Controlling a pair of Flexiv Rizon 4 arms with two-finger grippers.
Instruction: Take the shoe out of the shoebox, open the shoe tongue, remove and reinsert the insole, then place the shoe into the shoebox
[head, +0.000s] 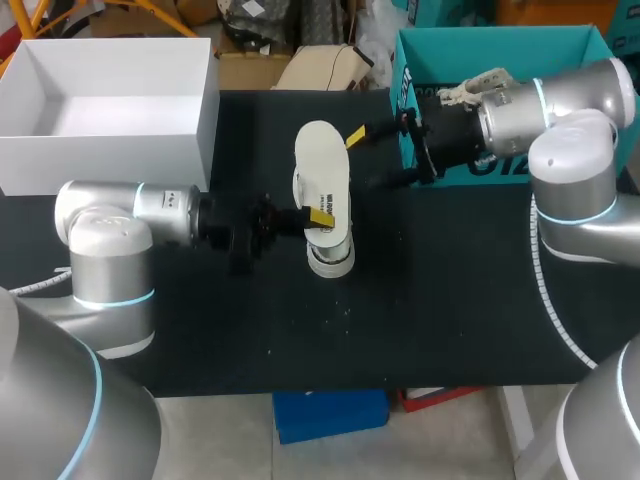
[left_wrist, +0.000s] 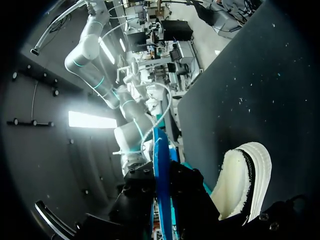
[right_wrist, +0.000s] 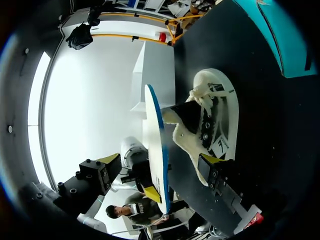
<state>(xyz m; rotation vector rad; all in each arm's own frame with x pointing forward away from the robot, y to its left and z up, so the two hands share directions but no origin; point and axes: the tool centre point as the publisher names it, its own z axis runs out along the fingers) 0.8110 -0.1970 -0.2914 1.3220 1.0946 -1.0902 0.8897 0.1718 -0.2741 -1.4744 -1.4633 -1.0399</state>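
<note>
Black table (head: 450, 320), shoe (head: 330, 255) sitting mid-table. Left gripper (head: 318, 216) is clamped on the white insole (head: 320, 165), holding it flat above the shoe (blue rim seen from the wrists). Right gripper (head: 365, 160) is spread wide near the insole's far end, not touching. White shoebox (head: 110, 150) stands well apart.

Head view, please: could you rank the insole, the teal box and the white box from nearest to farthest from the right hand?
1. insole, mid-table, at the fingertips of the right hand.
2. teal box, just behind that hand, at the right rear.
3. white box, far across, at the left rear.
</note>
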